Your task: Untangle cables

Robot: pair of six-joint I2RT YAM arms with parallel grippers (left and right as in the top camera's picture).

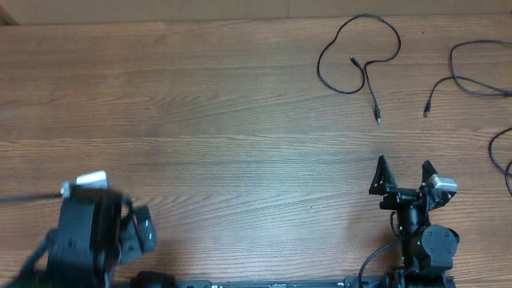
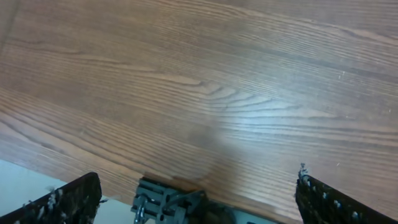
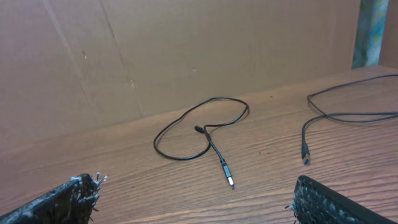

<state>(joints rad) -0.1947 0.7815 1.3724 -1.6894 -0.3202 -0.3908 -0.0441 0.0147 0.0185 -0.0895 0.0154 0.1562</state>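
Overhead view: my right fingers (image 1: 404, 164) stand spread wide at the near right of the brown wood-grain desk (image 1: 200, 104), grasping nothing. My left fingers (image 2: 196, 186) are likewise released, high over the wood at the near left. One thin black looped cable (image 1: 373, 96), silver-tipped at one plug, lies at the far side ahead of the right fingers, well apart from them. A second thin black cable (image 1: 451, 64) lies to its right, not touching it. A third black cable (image 1: 490, 152) curves in at the right edge. Right wrist view confirms the first two lie separate.
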